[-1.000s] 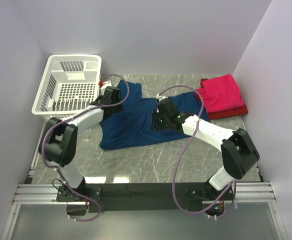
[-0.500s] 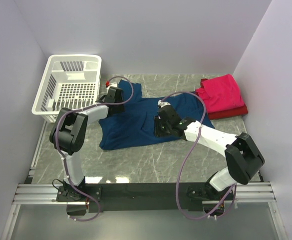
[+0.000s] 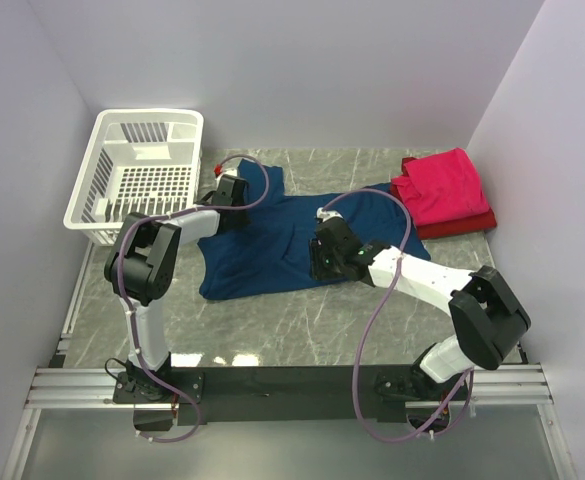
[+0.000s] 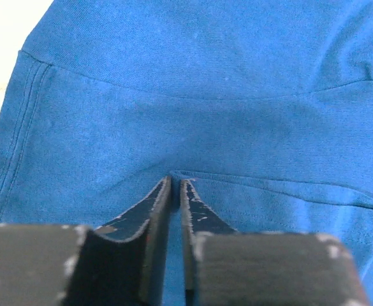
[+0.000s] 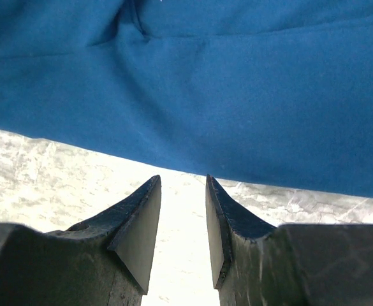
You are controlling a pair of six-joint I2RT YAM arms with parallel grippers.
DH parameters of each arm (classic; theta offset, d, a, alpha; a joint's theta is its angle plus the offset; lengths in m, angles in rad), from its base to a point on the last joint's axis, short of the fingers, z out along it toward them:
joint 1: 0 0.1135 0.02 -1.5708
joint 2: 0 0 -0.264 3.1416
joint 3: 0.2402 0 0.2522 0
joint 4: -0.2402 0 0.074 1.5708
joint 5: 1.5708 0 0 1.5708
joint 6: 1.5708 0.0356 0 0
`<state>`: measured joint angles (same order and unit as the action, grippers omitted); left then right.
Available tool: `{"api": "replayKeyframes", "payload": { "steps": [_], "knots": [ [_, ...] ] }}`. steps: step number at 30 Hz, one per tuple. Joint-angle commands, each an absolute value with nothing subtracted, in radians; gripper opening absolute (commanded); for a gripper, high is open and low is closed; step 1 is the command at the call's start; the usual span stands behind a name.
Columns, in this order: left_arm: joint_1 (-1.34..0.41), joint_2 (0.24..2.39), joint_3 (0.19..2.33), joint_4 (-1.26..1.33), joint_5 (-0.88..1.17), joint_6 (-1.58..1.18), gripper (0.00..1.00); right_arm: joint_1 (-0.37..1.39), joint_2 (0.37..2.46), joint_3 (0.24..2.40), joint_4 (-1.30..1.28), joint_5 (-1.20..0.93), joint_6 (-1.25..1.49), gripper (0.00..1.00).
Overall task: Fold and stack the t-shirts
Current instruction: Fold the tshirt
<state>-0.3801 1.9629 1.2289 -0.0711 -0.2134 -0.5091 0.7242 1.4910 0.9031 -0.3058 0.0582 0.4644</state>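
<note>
Lab enclosure, plain white walls

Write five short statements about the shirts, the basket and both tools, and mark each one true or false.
1. The blue t-shirt lies spread out on the table. True.
2. The white basket holds a red shirt. False: no shirt shows in it.
3. The right tool is open, with nothing between its fingers. True.
4. The left tool is wide open over bare marble. False: it is shut on a pinch of the blue t-shirt.
5. The pinkish-red t-shirt lies folded on top of a darker red one. True.
</note>
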Motion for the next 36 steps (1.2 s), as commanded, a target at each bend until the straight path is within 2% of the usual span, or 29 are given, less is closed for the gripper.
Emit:
{"api": "replayKeyframes", "payload": {
  "steps": [1, 5, 7, 15, 33, 36],
  "knots": [
    [-0.379, 1.977, 1.269, -0.052, -0.213, -0.508, 0.16, 0.736, 1.474, 0.890, -0.270, 0.077, 0.485, 0.41],
    [-0.377, 1.965, 1.272, -0.063, -0.233, -0.511, 0.01, 0.741, 1.482, 0.885, -0.267, 0.080, 0.488, 0.41],
    [-0.377, 1.953, 1.278, -0.072, -0.239, -0.509, 0.00, 0.741, 1.485, 0.887, -0.265, 0.080, 0.488, 0.41],
    [-0.365, 1.885, 1.298, -0.077, -0.268, -0.508, 0.01, 0.744, 1.528, 0.899, -0.256, 0.081, 0.488, 0.41],
    [-0.328, 1.939, 1.382, -0.106, -0.270, -0.472, 0.01, 0.746, 1.598, 0.936, -0.255, 0.075, 0.486, 0.42],
    [-0.328, 1.924, 1.382, -0.120, -0.319, -0.485, 0.14, 0.746, 1.557, 0.945, -0.288, 0.110, 0.479, 0.43]
  ]
}}
